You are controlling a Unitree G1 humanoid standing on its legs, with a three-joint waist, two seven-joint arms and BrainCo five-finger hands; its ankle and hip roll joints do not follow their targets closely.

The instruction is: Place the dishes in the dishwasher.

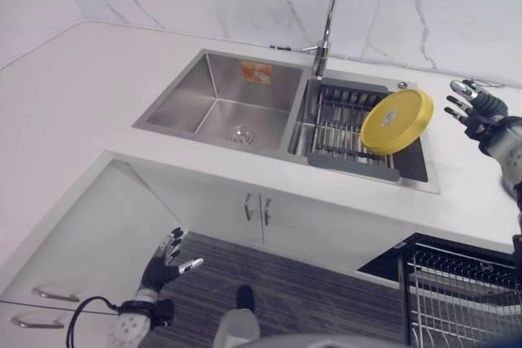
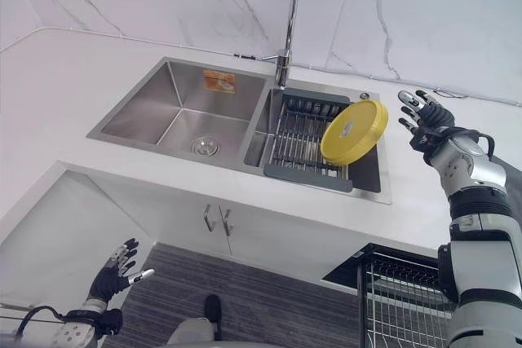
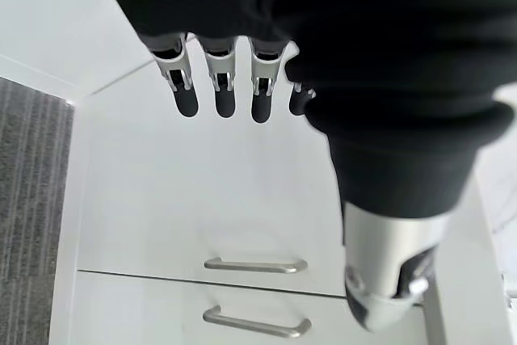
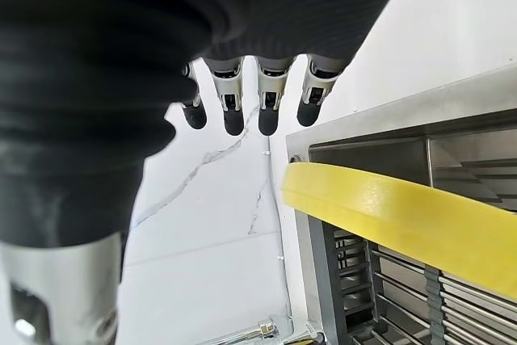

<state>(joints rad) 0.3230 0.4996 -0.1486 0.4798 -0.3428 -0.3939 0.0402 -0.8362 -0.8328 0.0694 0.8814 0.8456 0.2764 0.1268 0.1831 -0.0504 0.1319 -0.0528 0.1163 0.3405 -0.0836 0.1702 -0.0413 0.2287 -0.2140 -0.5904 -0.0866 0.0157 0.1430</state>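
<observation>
The yellow plate (image 1: 396, 121) stands tilted on its edge in the dish rack (image 1: 342, 128), leaning at the rack's right end, its flat face turned toward the sink basin (image 1: 218, 102). The rack sits in the right-hand compartment of the steel sink, directly below the curved faucet (image 1: 320, 6); the basin to the left of the rack holds only its drain.

The right robot hand (image 2: 422, 113) hovers above the white tabletop (image 1: 73, 103) just to the right of the plate, near it but not touching, fingers (image 4: 269, 103) spread straight and holding nothing (its wrist view looks past them onto the plate's yellow rim (image 4: 388, 216) and the rack wires beneath).

Below the tabletop edge, lower right of the plate, the dishwasher rack (image 1: 461, 291) stands pulled out, its wire basket showing.

The left robot hand (image 1: 167, 257) hangs well apart from the plate, low by the white cabinet (image 3: 202, 216) with its metal drawer handles (image 3: 254, 265), over the grey striped floor (image 1: 302, 299). Its fingers are relaxed and empty.
</observation>
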